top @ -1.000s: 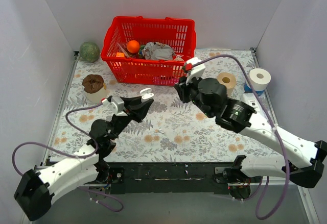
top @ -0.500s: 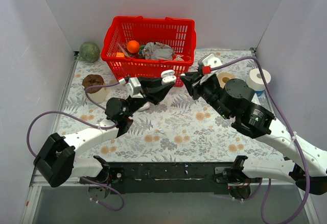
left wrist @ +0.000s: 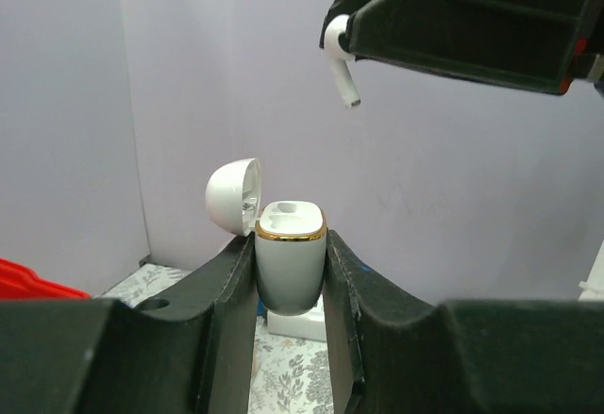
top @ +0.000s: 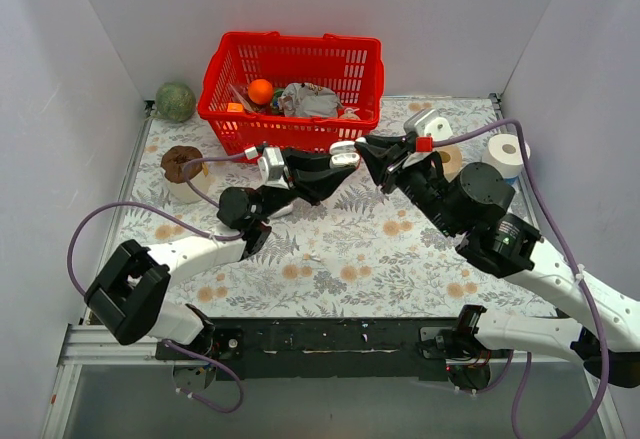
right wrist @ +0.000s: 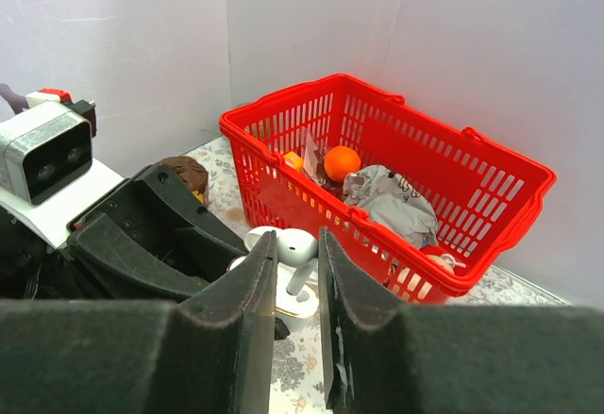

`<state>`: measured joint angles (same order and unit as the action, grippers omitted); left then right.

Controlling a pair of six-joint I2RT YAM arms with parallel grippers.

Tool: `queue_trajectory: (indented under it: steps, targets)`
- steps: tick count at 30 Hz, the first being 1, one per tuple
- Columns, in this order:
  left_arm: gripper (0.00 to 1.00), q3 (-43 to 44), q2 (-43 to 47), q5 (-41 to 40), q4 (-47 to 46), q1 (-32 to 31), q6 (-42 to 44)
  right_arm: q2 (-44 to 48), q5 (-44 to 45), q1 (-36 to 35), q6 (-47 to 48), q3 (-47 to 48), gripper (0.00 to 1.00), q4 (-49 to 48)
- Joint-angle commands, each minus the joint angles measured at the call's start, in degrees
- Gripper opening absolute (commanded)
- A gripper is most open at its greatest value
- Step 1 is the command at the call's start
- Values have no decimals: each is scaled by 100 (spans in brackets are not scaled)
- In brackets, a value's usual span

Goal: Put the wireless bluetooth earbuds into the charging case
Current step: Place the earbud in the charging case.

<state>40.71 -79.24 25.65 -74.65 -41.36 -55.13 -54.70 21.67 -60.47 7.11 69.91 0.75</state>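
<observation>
Left wrist view: open charging case (left wrist: 291,273) is clamped upright by left pincer (left wrist: 291,244) so the earbud (left wrist: 338,60), pinched stem-down above by right pincer (right wrist: 296,244), can be lowered in.

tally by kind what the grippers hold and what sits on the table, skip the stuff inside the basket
earbud: 1
charging case: 1
red basket: 1
rolls: 2, tan roll and white roll
green ball: 1
brown-topped cup: 1
white item under the case: 1
total in view: 8
</observation>
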Motion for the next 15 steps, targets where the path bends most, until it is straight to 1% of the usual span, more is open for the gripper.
queue_trajectory:
  steps: [1,15]
  targets:
    - [0,350,-56,63,-542,23,-374,12,-14,-18,80,-135,1,-655]
    - [0,262,190,-25,-366,23,-481,-50,179,-18,62,-460,1,-989]
